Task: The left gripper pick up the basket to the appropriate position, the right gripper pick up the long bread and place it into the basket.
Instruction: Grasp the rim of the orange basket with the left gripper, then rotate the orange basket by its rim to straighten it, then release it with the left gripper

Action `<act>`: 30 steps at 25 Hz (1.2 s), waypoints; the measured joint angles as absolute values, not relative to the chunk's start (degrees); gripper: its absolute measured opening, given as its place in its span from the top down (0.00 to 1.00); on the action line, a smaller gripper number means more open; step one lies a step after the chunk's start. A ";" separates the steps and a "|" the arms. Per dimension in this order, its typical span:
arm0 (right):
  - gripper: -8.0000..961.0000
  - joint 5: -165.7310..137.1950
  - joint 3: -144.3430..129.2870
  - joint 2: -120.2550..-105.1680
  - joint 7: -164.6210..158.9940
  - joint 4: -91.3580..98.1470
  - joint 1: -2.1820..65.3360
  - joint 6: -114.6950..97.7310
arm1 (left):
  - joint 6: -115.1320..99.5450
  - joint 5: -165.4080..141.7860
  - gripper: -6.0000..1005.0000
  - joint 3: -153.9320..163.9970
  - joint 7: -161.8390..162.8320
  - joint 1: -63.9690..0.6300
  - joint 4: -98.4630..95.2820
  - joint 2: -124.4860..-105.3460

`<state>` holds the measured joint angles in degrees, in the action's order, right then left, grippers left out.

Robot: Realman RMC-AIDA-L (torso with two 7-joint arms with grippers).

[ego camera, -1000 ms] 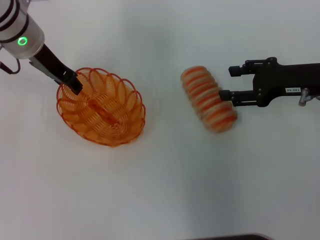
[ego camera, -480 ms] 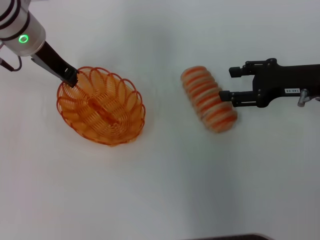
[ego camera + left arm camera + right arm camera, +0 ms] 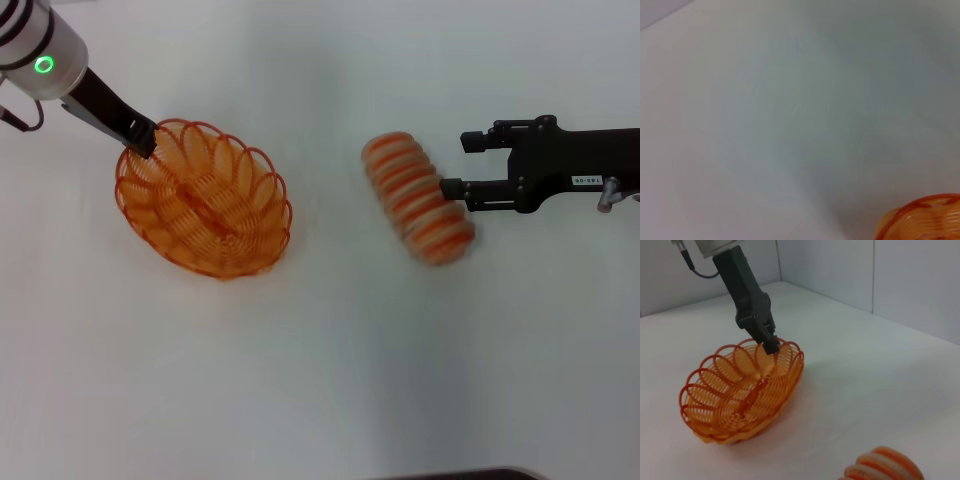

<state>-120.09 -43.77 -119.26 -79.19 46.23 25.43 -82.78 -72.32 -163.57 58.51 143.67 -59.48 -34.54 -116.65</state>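
Note:
The orange wire basket (image 3: 205, 205) sits at the left of the white table, empty. My left gripper (image 3: 143, 140) is shut on the basket's far-left rim. In the right wrist view the left gripper (image 3: 771, 345) pinches the rim from above and the basket (image 3: 740, 395) tilts, its held end raised. A bit of the basket (image 3: 922, 220) shows in the left wrist view. The long bread (image 3: 417, 198) lies at centre right, also showing in the right wrist view (image 3: 887, 467). My right gripper (image 3: 457, 164) is open, its fingers just right of the bread, one above its edge.
The white table (image 3: 330, 380) runs wide in front and between basket and bread. Grey wall panels (image 3: 865, 270) stand beyond the table's far edge. A dark edge (image 3: 450, 474) shows at the bottom.
My left gripper has drawn back and up a little with the basket rim, and the basket has shifted and tilted with it. The right arm and bread have not moved.

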 joint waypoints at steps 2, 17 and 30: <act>0.22 -120.07 -43.66 -119.30 -79.11 46.23 25.41 -82.78 | -72.08 -163.54 0.91 58.05 143.64 -59.45 -34.89 -116.64; 0.22 -120.05 -43.26 -119.46 -77.66 46.06 25.48 -82.37 | -79.25 -161.45 0.92 45.16 143.36 -57.81 -43.46 -116.81; 0.22 -115.57 -43.15 -119.56 -74.31 43.89 25.39 -79.58 | -86.35 -157.54 0.93 40.62 155.41 -53.01 -52.81 -118.22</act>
<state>-115.57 -43.15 -119.56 -74.31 43.89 25.39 -79.58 -86.35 -157.54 40.62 155.41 -53.01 -52.81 -118.22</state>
